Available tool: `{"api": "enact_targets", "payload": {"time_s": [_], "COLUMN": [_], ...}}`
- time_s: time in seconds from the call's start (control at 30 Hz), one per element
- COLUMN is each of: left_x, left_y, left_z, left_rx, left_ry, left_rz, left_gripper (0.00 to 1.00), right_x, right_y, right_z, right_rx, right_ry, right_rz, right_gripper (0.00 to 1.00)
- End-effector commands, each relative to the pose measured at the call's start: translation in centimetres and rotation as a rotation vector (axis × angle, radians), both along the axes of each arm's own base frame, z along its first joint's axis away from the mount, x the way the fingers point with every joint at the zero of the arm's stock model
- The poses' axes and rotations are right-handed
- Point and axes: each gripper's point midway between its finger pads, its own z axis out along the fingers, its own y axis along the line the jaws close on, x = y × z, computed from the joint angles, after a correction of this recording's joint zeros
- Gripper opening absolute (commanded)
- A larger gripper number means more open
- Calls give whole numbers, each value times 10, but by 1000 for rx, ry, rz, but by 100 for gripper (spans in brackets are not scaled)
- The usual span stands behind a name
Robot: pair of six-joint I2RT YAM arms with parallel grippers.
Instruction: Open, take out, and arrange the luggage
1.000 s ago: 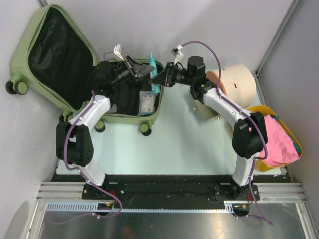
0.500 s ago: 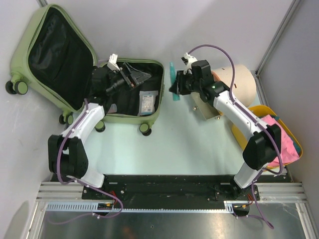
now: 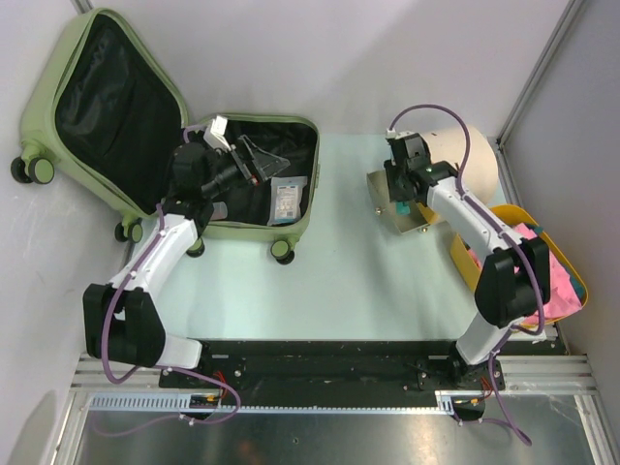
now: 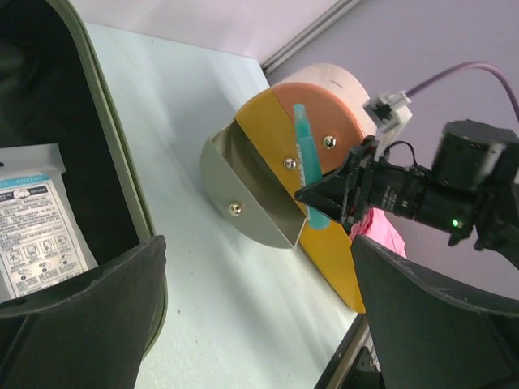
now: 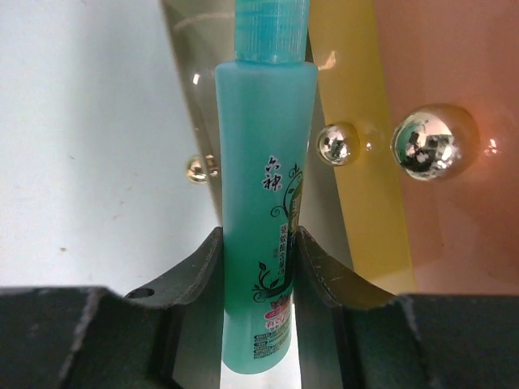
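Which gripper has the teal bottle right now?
The right gripper, clamped on the teal bottle beside the cream drum; the left gripper stands wide open and empty at the luggage.

Sage-green, black-lined luggage [image 3: 254,231]; teal bottle [image 5: 259,211] printed with dark floral scrolls and script.

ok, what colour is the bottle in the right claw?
Teal bottle with a ribbed teal cap and dark leafy print with characters; the right wrist view shows it best.
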Motion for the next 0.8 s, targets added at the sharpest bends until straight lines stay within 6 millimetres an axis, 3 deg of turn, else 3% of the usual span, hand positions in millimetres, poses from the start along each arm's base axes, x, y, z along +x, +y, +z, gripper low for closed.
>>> {"api": "enact_targets", "payload": {"time_s": [0.0,0.3,0.43,0.67,0.77], "left_x": [-7,-7,-7,-6,-6], "left_y": [2,2,1,0,-1], "left_z": [14,10,10,7,6], "left_rx": [11,3,2,-4,-3], "left_ry": [-62,-42,-41,-26,-24], "left_rz": [1,4,-4,-9,-17], "left_gripper": [100,100,100,100,100], "right_x": [7,19,27,40,37], "right_y": [2,-2,-7,-14,-14], "right_z": [-2,-25,-30,-41,-47], "right_rx": [-20,-54,-85,-119,-122], "right_ry": [43,118,115,117,135], "right_rz": [72,98,57,15,4], "right_gripper": [0,0,8,11,21]}}
